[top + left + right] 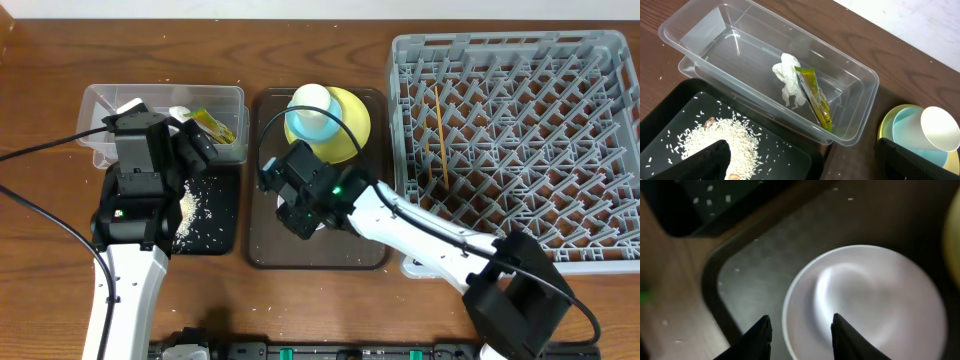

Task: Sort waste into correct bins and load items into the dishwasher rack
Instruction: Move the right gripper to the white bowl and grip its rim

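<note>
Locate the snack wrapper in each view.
Overhead: snack wrapper upper left, inside the clear tub.
Left wrist: snack wrapper centre frame, in the tub beside the tissue.
Right wrist: not in it.
Shared landmark: black tray with rice; lower left in left wrist, top-left corner in right wrist.

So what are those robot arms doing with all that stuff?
They are tidying up. The right gripper hangs open around the rim of a round white bowl on the dark brown tray. The left gripper is open above a glossy black tray of rice. A crumpled white tissue and yellow-green wrapper lie in the clear plastic tub.
</note>
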